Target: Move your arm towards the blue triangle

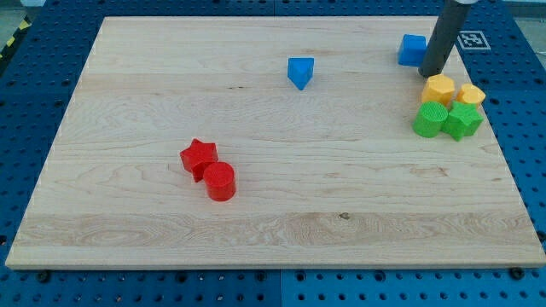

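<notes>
The blue triangle (300, 72) lies on the wooden board (273, 230) in the upper middle of the view. My tip (429, 75) is at the upper right, far to the right of the triangle. It stands between a blue cube (412, 49) on its upper left and a yellow block (438, 89) just below it. The rod rises from there out of the view's top.
Beside the yellow block are a second yellow block (470, 95) and two green blocks (431, 118) (463, 120), clustered near the board's right edge. A red star (199, 157) and a red cylinder (220, 181) touch each other at the lower left of centre.
</notes>
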`<state>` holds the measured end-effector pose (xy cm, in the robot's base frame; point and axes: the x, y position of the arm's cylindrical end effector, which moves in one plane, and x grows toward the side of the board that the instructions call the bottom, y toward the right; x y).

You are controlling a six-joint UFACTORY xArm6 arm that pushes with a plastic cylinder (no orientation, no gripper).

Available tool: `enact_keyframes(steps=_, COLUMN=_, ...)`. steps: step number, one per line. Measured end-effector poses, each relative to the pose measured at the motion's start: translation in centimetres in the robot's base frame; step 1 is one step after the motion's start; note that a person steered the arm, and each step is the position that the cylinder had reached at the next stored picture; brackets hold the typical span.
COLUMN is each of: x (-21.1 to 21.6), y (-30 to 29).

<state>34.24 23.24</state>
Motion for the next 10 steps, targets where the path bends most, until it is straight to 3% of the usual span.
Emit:
enact_keyframes(steps=2, x=2.3, y=-0.6)
enact_keyframes(steps=7, x=0.2, y=-0.8)
enact_keyframes(steps=9, x=0.3, y=-10.4)
enact_keyframes(steps=10, x=1.3, y=-12.6)
